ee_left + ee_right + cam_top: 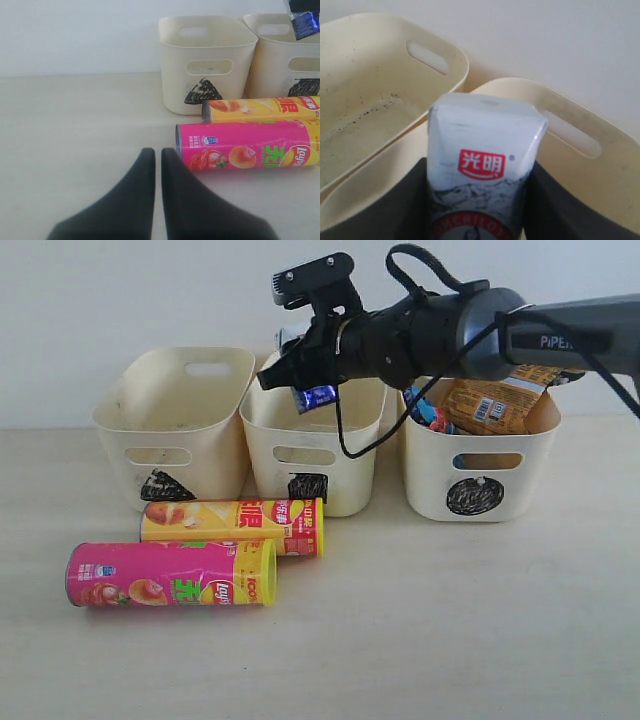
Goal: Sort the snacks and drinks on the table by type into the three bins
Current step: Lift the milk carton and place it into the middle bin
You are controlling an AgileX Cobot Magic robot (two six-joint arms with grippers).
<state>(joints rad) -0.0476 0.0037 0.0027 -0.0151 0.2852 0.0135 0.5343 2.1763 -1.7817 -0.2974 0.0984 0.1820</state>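
We are grasping the white and blue carton (480, 165) in our right gripper (290, 375) above the square-marked bin (350, 480), at one o'clock from the pink tube (170, 575); our left gripper (157, 152) is hanging clenched.

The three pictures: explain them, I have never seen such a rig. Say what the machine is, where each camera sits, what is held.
A robot with two arms. One picture looks on from off the arms; the others come from a camera on each wrist. The right hand holds a white carton above the middle bin. The left hand is shut, empty. A pink tube and a yellow tube lie on the table; packets sit in the circle bin.
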